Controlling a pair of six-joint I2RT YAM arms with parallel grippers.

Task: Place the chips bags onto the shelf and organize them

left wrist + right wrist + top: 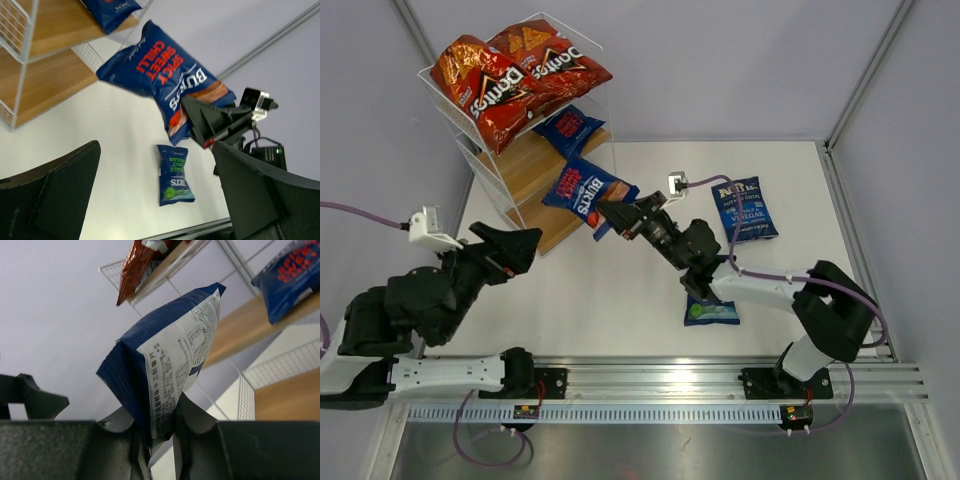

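Observation:
The white wire shelf (535, 165) stands at the back left. Two red Doritos bags (510, 75) lie on its top tier and a dark blue Burts bag (568, 128) on the middle board. My right gripper (612, 215) is shut on another blue Burts bag (585, 190), held by its lower edge in front of the lowest board; in the right wrist view the bag (165, 355) stands up between the fingers. My left gripper (517, 245) is open and empty, left of the held bag (160, 75). A Kettle bag (745, 207) and a green-marked Burts bag (712, 308) lie on the table.
The right arm's forearm crosses over the green-marked bag. The table's right metal rail (850, 230) and the front rail (720, 380) bound the surface. A purple cable (705, 182) runs from the right wrist camera toward the Kettle bag.

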